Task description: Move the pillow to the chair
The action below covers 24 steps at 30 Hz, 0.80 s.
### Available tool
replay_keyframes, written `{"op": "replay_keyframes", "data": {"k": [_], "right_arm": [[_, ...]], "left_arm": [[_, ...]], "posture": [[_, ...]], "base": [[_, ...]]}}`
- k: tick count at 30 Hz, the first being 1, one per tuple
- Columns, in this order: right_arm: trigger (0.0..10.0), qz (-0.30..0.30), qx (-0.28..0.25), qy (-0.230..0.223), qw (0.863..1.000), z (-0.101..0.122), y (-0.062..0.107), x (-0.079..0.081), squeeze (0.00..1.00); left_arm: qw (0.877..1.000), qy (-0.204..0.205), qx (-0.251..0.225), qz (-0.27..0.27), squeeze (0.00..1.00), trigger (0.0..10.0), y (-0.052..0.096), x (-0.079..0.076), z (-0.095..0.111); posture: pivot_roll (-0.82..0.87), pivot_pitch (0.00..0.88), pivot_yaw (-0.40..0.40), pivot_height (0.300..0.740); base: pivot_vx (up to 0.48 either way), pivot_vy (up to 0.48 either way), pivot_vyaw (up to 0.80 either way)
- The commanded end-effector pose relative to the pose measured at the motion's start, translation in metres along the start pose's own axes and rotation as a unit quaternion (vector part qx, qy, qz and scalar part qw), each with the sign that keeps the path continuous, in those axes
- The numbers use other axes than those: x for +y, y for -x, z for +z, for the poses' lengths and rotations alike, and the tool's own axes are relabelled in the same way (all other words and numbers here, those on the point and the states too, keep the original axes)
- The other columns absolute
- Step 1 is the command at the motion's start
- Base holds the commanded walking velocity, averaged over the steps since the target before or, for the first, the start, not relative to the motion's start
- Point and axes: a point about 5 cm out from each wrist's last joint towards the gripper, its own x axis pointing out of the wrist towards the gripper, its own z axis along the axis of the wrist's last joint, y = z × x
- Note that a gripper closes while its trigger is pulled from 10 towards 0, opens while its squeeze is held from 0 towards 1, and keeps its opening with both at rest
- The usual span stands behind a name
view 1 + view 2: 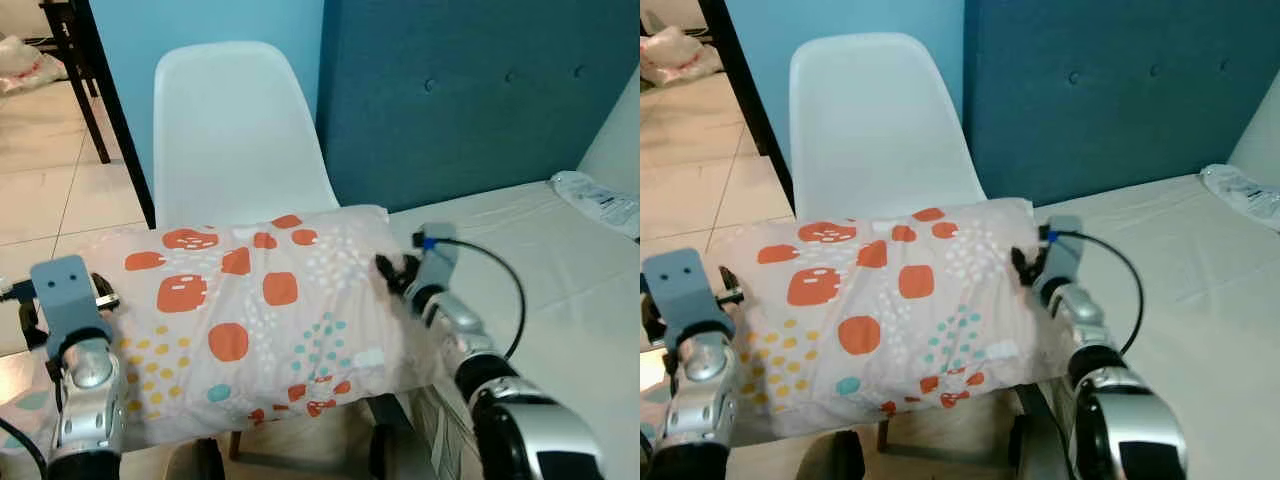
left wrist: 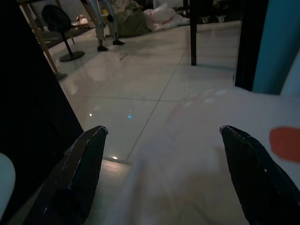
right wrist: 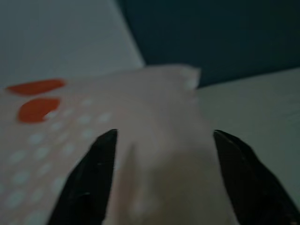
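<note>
pillow: lies across white chair seat front, beside bed edge | left tool: fingers spread around pillow's left end | right tool: fingers spread around pillow's right end

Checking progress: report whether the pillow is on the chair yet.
On it: the pillow lies across the white chair seat, both grippers at its ends.

Bright, even, soft-focus head views; dim wrist views, blurred pillow, glints on glossy floor.
</note>
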Motion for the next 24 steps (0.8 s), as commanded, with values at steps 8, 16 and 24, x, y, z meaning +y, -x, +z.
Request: {"op": "replay_keyframes", "data": {"k": [8,16,24], "right_arm": [[10.0,-0.016,-0.049,0.023,0.998,0.015,0.007,-0.02,1.0],[10.0,-0.033,-0.057,0.022,0.998,0.007,0.015,-0.027,1.0],[10.0,-0.008,-0.069,-0.053,0.996,-0.001,0.014,-0.011,0.0]], "left_arm": [[0.999,-0.049,-0.012,-0.001,0.0,10.0,-0.009,0.0,-0.004],[0.986,-0.156,-0.04,0.037,0.0,10.0,-0.027,0.025,-0.005],[0.986,0.141,-0.046,-0.075,0.0,10.0,-0.033,-0.007,0.029]], "posture": [[0.03,0.0,-0.031,0.533],[0.01,0.0,-0.022,0.533],[0.01,0.0,-0.033,0.533]], "base": [[0.0,0.0,0.0],[0.0,0.0,0.0],[0.0,0.0,0.0]]}}
